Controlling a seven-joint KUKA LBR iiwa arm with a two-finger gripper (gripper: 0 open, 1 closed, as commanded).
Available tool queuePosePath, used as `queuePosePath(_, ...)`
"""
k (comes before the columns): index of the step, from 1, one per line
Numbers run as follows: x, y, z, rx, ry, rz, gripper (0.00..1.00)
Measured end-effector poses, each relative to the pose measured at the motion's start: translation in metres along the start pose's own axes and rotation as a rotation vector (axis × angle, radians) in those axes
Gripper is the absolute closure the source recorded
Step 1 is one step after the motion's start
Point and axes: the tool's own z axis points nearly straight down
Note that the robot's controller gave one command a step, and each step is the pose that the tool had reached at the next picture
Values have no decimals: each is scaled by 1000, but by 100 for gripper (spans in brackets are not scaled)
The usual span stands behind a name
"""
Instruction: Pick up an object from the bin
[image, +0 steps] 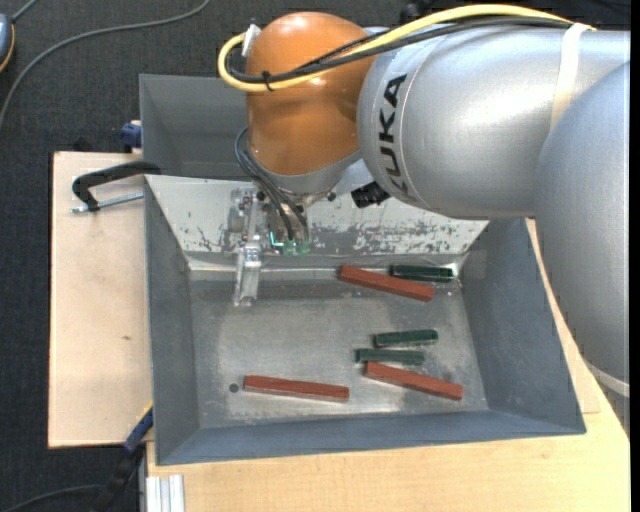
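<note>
Six slim bars, red and green, lie flat on the floor of the bin (170, 330), so the pincer (245, 290), low at the far left and apart from the far red bar (385, 283), holds none; how wide it stands I cannot tell.

One high camera, close over the bin (165, 300), probably slightly off-vertical.
</note>
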Motion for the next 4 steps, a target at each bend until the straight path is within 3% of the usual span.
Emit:
queuePosePath(1, -2, -41, 72, 3, -1, -68, 0)
queuePosePath(2, 79, -85, 121, 3, 2, -228, 0)
queuePosePath(3, 90, -77, 167, 0, -1, -249, 0)
queuePosePath(4, 88, -77, 164, -1, -7, -246, 100)
